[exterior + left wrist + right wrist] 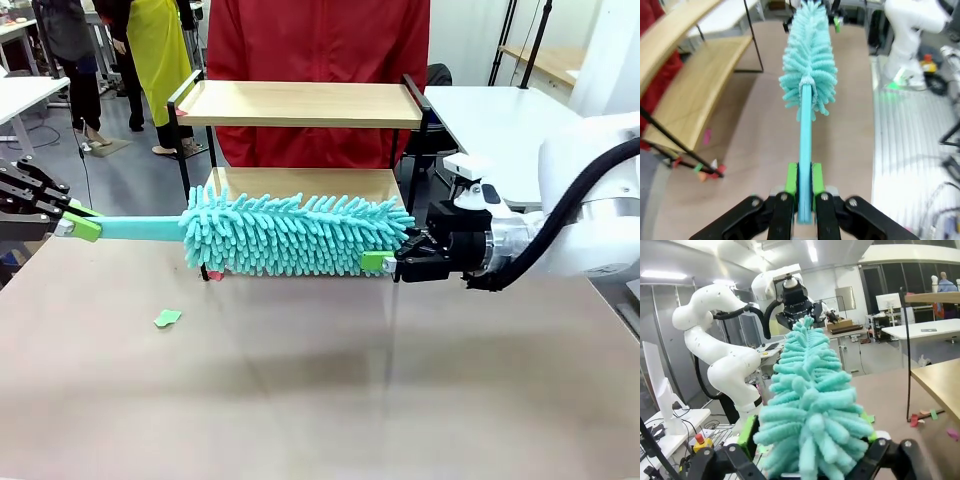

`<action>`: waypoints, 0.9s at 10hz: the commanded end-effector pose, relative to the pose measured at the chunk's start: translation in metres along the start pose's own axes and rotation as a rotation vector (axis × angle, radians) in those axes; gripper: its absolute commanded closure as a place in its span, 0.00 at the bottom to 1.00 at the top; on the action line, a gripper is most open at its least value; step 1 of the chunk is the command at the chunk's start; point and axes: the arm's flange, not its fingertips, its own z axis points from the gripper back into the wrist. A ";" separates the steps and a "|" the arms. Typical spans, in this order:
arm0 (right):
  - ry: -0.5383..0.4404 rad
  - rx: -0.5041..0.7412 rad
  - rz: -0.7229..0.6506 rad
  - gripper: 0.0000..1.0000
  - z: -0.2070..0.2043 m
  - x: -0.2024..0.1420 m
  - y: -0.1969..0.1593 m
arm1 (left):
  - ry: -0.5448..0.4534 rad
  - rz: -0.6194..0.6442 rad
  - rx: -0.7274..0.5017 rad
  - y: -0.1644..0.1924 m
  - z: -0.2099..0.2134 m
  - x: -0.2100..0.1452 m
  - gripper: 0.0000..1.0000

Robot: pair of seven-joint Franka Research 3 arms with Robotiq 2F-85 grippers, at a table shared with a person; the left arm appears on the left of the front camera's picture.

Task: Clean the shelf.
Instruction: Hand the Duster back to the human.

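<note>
From the front, the shelf [300, 104] stands at twelve o'clock behind our duster [295, 235]. Our left wrist view shows the left gripper [804, 181] clamped on its stiff handle. Our right wrist view: right gripper [810, 437] jaws apart around the soft, light fluff

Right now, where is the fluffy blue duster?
In the front view the duster lies level in front of the shelf's lower board, its handle pinched in the left gripper, its far tip between the right gripper's open fingers.
</note>
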 end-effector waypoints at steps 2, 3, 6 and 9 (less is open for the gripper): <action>-0.020 -0.002 0.026 0.05 0.000 0.012 -0.004 | -0.038 -0.019 -0.003 0.003 -0.001 0.002 0.86; -0.029 -0.002 0.021 0.60 0.002 0.012 -0.005 | -0.038 -0.019 -0.003 0.003 -0.001 0.002 0.86; -0.061 0.006 0.014 1.00 0.003 0.013 -0.005 | -0.038 -0.019 -0.003 0.003 -0.001 0.002 0.86; -0.063 0.018 -0.008 0.93 0.005 0.011 -0.005 | -0.038 -0.019 -0.003 0.003 -0.001 0.002 0.86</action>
